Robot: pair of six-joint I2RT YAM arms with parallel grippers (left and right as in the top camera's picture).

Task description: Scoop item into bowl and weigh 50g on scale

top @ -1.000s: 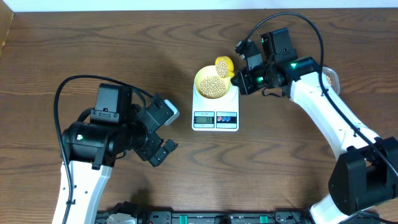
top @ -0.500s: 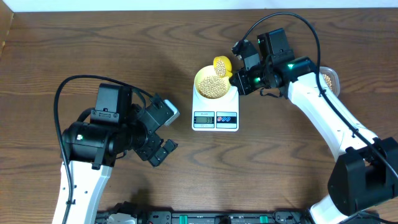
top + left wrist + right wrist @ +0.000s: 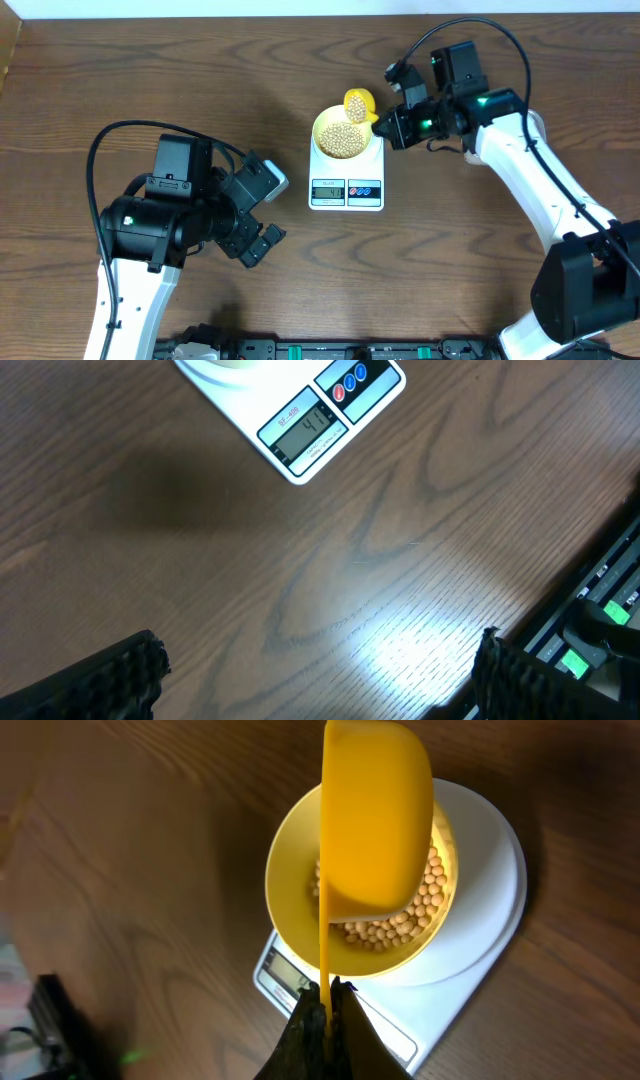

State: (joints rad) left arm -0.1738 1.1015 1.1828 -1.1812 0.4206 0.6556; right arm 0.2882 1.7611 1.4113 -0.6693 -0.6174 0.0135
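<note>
Beans point(image 3: 432, 892) lie heaped in bowl point(image 3: 288, 885), which stands on scale point(image 3: 346, 190) near middle of table point(image 3: 150, 80). R gripper point(image 3: 325, 1012) is clamped on scoop point(image 3: 375, 810) by its thin handle, fingers pressed together w/ handle btwn them. Scoop is tipped on edge over bowl's rim, just above beans. L gripper point(image 3: 262, 236) hangs well apart, off scale's left side, jaws spread wide w/ nothing btwn. Display point(image 3: 300, 432) is lit.

The scoop point(image 3: 359, 103) hung over the bowl's point(image 3: 340, 135) one-o'clock rim, pinched by the right end effector point(image 3: 383, 123) at two o'clock, barring that side. Bare counter point(image 3: 200, 80) gave passage from nine to twelve o'clock of the scale point(image 3: 346, 180); the wide-spread left end effector point(image 3: 258, 240) stood at eight.
</note>
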